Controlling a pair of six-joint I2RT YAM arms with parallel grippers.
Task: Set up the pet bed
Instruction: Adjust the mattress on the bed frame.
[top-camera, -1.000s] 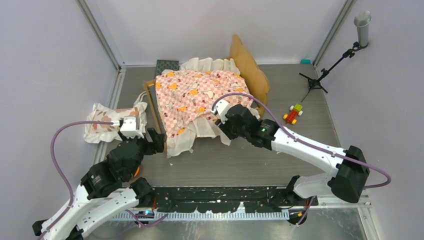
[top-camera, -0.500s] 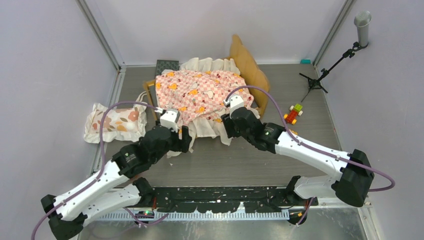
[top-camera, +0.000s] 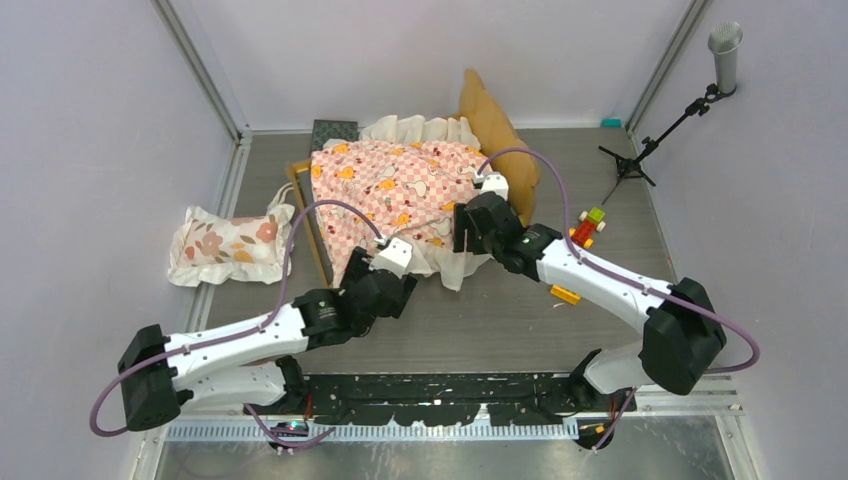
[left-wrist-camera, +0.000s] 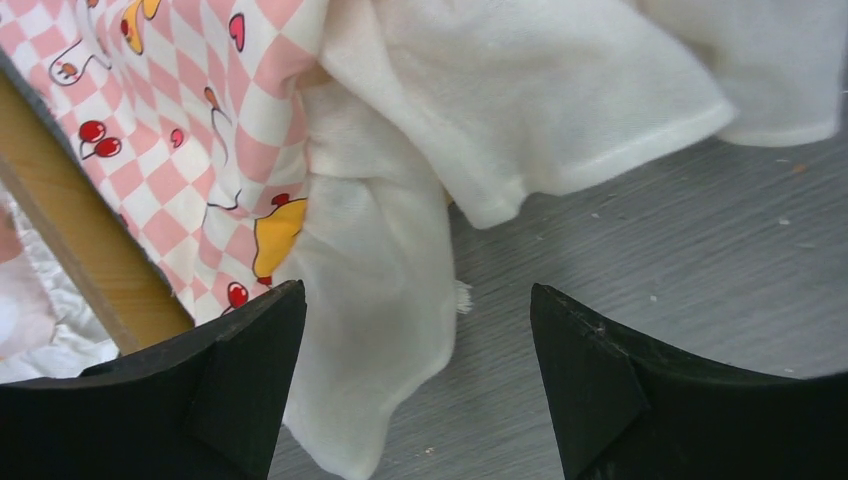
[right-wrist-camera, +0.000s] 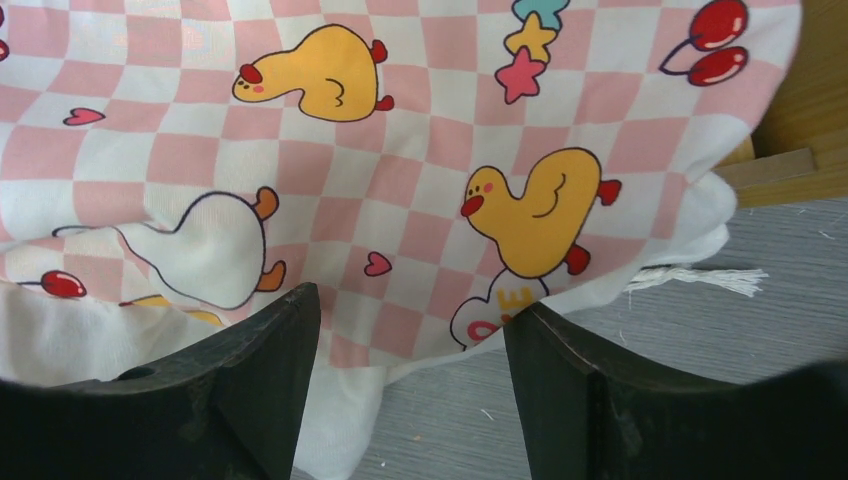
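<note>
The pet bed has a tan wavy headboard and a wooden frame rail. It is draped with the pink-checkered ruffled sheet, which hides the mattress. My left gripper is open and empty at the sheet's near edge. In the left wrist view the white ruffle hangs between the jaws beside the frame rail. My right gripper is open and empty at the sheet's near right corner by the headboard. In the right wrist view the sheet edge lies just above the jaws.
The floral pillow lies on the floor left of the bed. A toy car and a small orange piece lie to the right. A microphone stand stands at the back right. A dark grey panel lies behind the bed.
My left arm has swung right, from beside the pillow to the sheet's near edge. My right gripper has moved right and back along the sheet edge toward the headboard.
</note>
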